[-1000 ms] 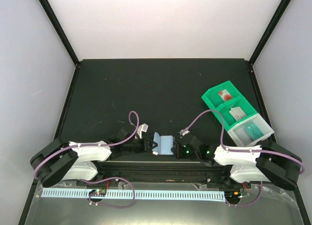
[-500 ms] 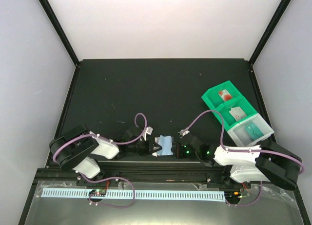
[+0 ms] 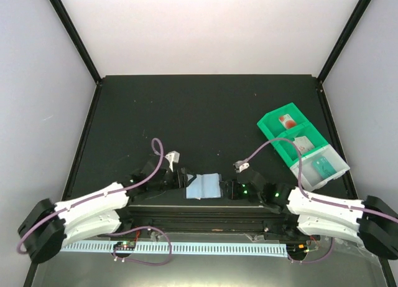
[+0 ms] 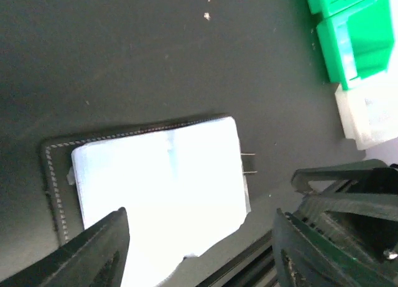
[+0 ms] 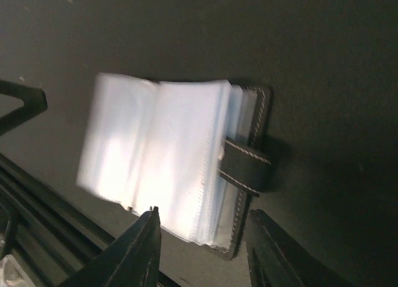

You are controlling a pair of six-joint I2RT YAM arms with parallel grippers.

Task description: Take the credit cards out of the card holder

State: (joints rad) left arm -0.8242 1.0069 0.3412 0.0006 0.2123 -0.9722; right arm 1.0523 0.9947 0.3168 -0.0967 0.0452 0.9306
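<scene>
**Black counter, open holder lying between two parted grippers**

White walls [image 3: 205,32] box in a black counter [image 3: 199,106]. From above, the holder [image 3: 204,186] lies open with its pale lining up, close to the near edge, and its long axis runs left to right. The left gripper [image 3: 181,178] sits just beside its left end and the right gripper [image 3: 227,188] just beside its right end. Both arms reach low and inward and look about equally near. A green tray [image 3: 268,126] stands well apart at the right, with cards [image 3: 287,120] in it.

Left wrist: the left gripper [image 4: 200,215] has its jaws spread wide and pinches nothing. The holder [image 4: 155,175] lies flat just ahead. Glare whitens the sleeves [image 4: 186,150], so I cannot tell whether cards remain inside.

Right wrist: the right gripper [image 5: 204,213] has its jaws parted and straddles the holder's near edge beside the tab [image 5: 245,169], with no squeeze that I can make out. The next pick probably needs a jaw slid into a sleeve along that long axis.
</scene>
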